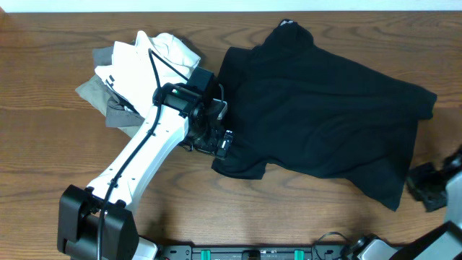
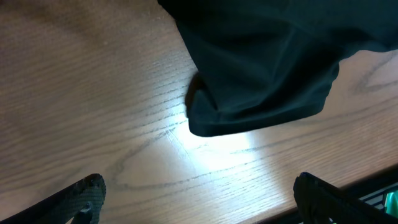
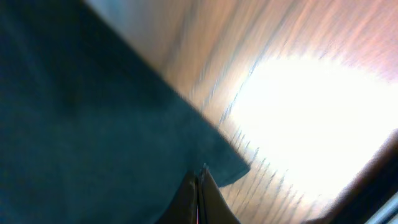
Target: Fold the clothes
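T-shirt (image 2: 261,74) sleeve just ahead of left hand (image 2: 200,198), fingers apart.

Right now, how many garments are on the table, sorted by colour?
Black: 1, the black T-shirt spread out flat.
White: 1, the white garment on top of the pile.
Grey: 1, the grey garment under it; more layers may be hidden.
Total: 3 that can be told apart.

Table (image 1: 43,188) is showing smooth, semi-glossy wood grain, throwing back glare. Black T-shirt (image 1: 325,115) is presenting as matt, soft cloth. White and grey garments (image 1: 137,65) are reading as matt fabric. Left arm (image 1: 144,155) casing is appearing as smooth white plastic.
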Tool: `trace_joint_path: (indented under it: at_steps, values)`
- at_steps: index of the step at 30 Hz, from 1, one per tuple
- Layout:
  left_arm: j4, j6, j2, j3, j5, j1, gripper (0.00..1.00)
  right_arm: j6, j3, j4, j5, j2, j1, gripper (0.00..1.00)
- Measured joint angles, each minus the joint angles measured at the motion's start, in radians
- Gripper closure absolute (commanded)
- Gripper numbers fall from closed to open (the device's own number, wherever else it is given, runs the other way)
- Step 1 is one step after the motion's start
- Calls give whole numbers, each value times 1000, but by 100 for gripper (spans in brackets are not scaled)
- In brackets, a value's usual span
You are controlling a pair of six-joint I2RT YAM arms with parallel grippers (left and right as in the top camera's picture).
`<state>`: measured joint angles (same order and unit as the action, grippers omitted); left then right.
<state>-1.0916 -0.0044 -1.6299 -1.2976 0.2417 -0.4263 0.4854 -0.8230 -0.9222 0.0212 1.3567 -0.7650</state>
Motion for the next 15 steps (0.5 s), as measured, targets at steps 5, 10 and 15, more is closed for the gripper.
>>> trace_joint_path:
  at_steps: [5, 10, 15]
  values:
    - [0, 0, 0, 0, 4, 0, 2, -20, -54, -52, 25, -48, -29, 64]
    - [26, 0, 0, 0, 7, 0, 2, -56, -16, -67, 64, -51, 1, 47]
    - [31, 0, 0, 0, 8, 0, 2, -57, 125, 5, 80, -50, 4, 45]
